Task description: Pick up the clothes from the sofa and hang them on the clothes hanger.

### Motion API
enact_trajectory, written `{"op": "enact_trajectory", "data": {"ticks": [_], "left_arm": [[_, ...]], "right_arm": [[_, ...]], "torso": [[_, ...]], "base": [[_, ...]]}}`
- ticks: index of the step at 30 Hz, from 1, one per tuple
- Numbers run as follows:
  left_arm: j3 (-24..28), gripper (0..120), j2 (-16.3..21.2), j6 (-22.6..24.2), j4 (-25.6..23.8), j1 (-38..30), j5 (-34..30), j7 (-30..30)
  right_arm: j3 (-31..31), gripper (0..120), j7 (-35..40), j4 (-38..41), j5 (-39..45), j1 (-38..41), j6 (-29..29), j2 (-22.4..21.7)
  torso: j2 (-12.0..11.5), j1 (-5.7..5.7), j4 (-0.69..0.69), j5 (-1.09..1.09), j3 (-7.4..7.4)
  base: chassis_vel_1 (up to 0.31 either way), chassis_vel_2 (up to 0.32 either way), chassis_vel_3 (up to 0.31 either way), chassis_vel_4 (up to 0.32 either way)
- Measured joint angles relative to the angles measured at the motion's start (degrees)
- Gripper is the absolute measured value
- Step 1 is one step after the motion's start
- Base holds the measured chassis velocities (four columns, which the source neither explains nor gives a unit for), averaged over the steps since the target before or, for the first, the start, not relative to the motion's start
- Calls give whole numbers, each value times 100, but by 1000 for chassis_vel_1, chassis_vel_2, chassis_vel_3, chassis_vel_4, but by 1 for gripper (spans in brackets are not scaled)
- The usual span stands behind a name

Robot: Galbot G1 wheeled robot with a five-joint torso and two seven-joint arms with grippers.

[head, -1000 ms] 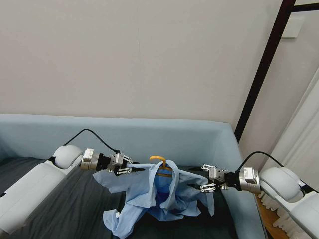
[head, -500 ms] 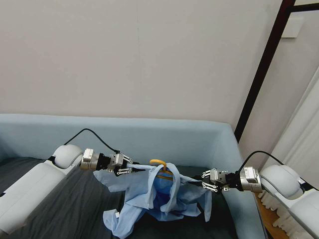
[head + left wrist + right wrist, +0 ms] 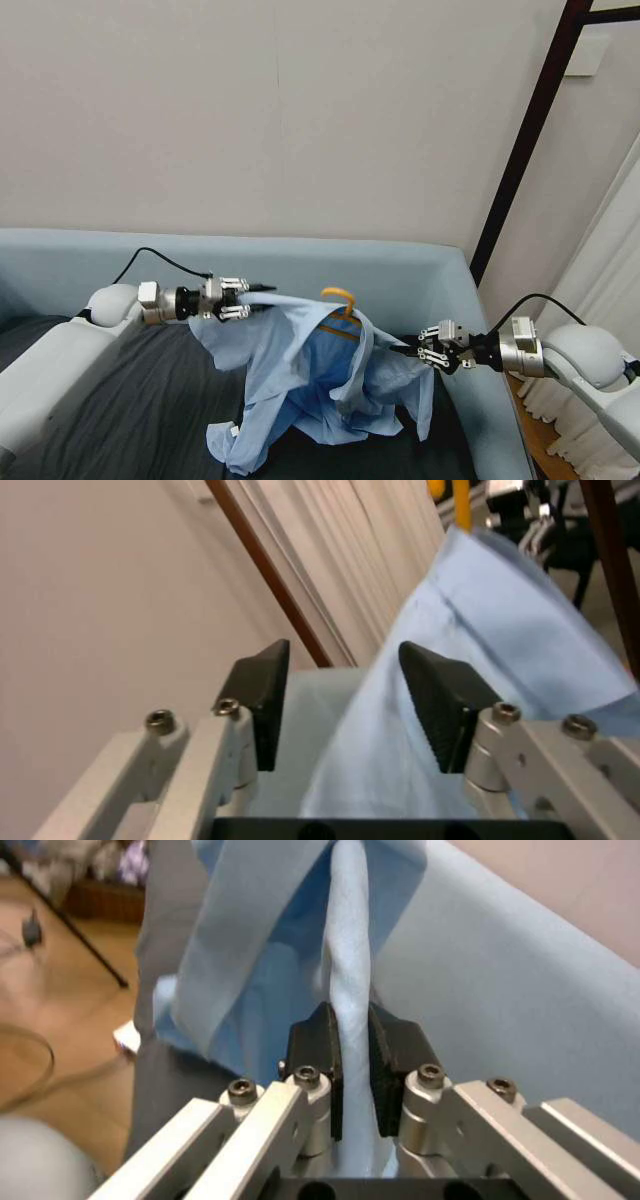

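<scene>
Blue shirt [image 3: 300, 372] on orange hanger [image 3: 340, 297] over sofa [image 3: 400, 280] — right gripper [image 3: 414, 350] pinching a fold, left gripper [image 3: 248, 290] fingers apart around cloth

No writing, brand, number or sign can be read anywhere. A small white tag [image 3: 237, 430] sits at the hem of the blue shirt [image 3: 300, 385], at about seven o'clock from its collar, and any print on it is too small to make out.

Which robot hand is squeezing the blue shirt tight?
The right gripper: its fingers pinch a fold of the blue shirt. The left gripper has its fingers apart, with cloth between them.
</scene>
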Motion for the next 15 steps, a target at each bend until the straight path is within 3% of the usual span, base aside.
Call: {"op": "enact_trajectory", "data": {"ticks": [7, 11, 12, 15], "left_arm": [[-411, 73, 159, 92, -236, 486, -661, -19], [-734, 91, 47, 86, -545, 1042, -808, -330], [-734, 91, 47, 86, -545, 1042, -808, -330], [-861, 99, -194, 31, -834, 1425, -810, -733]], "right_arm": [[-75, 7, 612, 394, 723, 104, -305, -535], [-71, 7, 1968, 1130, 1494, 190, -712, -1238], [-71, 7, 1968, 1130, 1494, 190, -712, -1238], [33, 7, 3341, 1729, 2179, 296, -1197, -1601]], "torso": [[0, 0, 2, -1, 0], [0, 0, 3, -2, 0], [0, 0, 3, -2, 0], [0, -1, -2, -2, -1]], "base": [[0, 0, 0, 0], [0, 0, 0, 0], [0, 0, 0, 0], [0, 0, 0, 0]]}}
